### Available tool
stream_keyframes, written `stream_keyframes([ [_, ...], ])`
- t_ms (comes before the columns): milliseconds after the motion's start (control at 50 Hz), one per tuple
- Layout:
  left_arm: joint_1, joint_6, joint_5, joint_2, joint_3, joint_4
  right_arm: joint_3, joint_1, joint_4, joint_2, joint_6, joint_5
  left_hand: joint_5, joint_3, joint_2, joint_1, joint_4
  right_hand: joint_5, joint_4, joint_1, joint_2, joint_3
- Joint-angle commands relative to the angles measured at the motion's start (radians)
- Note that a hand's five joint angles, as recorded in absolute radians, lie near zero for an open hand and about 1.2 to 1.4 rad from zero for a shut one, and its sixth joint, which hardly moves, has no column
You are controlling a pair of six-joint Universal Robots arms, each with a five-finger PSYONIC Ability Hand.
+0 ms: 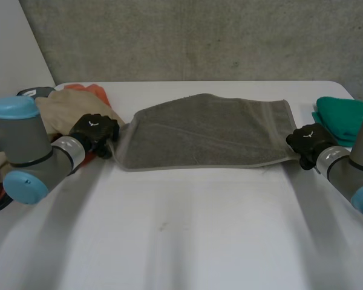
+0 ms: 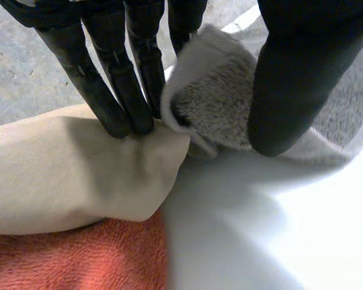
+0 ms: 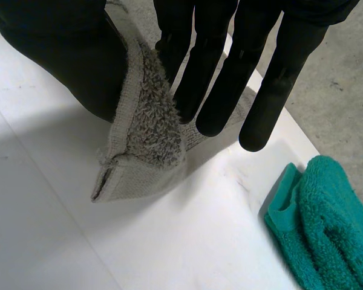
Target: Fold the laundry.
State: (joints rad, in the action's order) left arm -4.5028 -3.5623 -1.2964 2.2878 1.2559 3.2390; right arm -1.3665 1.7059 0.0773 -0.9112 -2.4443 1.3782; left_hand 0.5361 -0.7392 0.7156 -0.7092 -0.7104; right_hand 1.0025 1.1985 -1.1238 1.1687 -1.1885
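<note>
Head view, grey towel (image 1: 206, 130): lies stretched across the far half of the white table (image 1: 181, 235), long side running left to right, one hand at each end.
Head view, left hand (image 1: 95, 134): at the towel's left end, where the cloth is gathered narrow; fingers cannot be read from here.
Head view, right hand (image 1: 310, 144): at the towel's right near corner.
Head view, surroundings: beige cloth (image 1: 66, 109) and orange towel (image 1: 94, 90) piled beside the left hand; green towel (image 1: 342, 118) just beyond the right hand, apart from the grey one.
Left wrist view, left hand (image 2: 109, 72): fingers straight and close together, thumb opposite; a curled corner of the grey towel (image 2: 218, 103) pinched between them.
Left wrist view, contact: fingertips touch the beige cloth (image 2: 66, 175), which lies over the orange towel (image 2: 78, 257).
Right wrist view, right hand (image 3: 230, 72): fingers straight, slightly spread; the grey towel (image 3: 148, 133) corner pinched against the thumb, its hemmed tip hanging down to the table.
Right wrist view, green towel (image 3: 327, 223): on the table near the fingertips, not touched.
</note>
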Motion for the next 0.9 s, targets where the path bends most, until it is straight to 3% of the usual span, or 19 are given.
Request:
stream_keyframes([
  [20,0.004,-0.116,-0.047,0.018,0.002,0.01,-0.008,0.001,-0.004,-0.009,-0.004,-0.005,0.031,-0.003,0.026,-0.033,-0.031,0.219,0.198,-0.273,0.228,-0.208],
  [180,0.019,-0.193,-0.05,0.027,0.007,0.074,-0.009,0.004,-0.014,-0.012,-0.002,0.001,0.063,-0.035,0.058,-0.065,-0.063,0.219,0.198,-0.273,0.228,-0.208],
  [220,0.024,-0.193,-0.046,0.021,0.013,0.088,-0.011,0.004,-0.019,-0.014,-0.002,0.002,0.268,-0.239,0.263,-0.269,-0.268,0.219,0.198,-0.273,0.228,-0.208],
  [260,0.033,-0.2,-0.044,0.0,0.028,0.094,-0.014,0.003,-0.028,-0.024,0.001,0.004,0.683,-0.655,0.678,-0.685,-0.683,0.219,0.198,-0.273,0.228,-0.208],
  [320,0.05,-0.21,-0.053,-0.034,0.049,0.081,-0.02,0.001,-0.05,-0.043,0.007,0.007,0.686,-0.657,0.681,-0.687,-0.686,0.219,0.198,-0.273,0.228,-0.208],
  [460,0.06,-0.257,-0.173,-0.217,0.184,-0.138,-0.075,-0.048,-0.292,-0.211,0.197,0.065,0.686,-0.657,0.681,-0.687,-0.686,0.219,0.198,-0.273,0.228,-0.208],
  [580,0.06,-0.27,-0.276,-0.363,0.261,-0.468,-0.192,-0.127,-0.614,-0.36,0.499,0.128,0.686,-0.657,0.681,-0.687,-0.686,0.219,0.198,-0.273,0.228,-0.208],
  [680,0.07,-0.3,-0.273,-0.314,0.231,-0.665,-0.207,-0.117,-0.524,-0.341,0.538,0.127,0.686,-0.657,0.681,-0.687,-0.686,0.219,0.198,-0.273,0.228,-0.208],
  [800,0.108,-0.274,-0.271,-0.211,0.058,-0.656,-0.149,-0.088,-0.508,-0.229,0.536,0.168,0.686,-0.657,0.681,-0.687,-0.686,0.219,0.198,-0.273,0.228,-0.208],
  [900,0.149,-0.198,-0.294,-0.113,-0.279,-0.674,0.088,-0.025,-0.466,-0.167,0.507,0.214,0.686,-0.657,0.681,-0.687,-0.686,0.219,0.198,-0.273,0.228,-0.208],
])
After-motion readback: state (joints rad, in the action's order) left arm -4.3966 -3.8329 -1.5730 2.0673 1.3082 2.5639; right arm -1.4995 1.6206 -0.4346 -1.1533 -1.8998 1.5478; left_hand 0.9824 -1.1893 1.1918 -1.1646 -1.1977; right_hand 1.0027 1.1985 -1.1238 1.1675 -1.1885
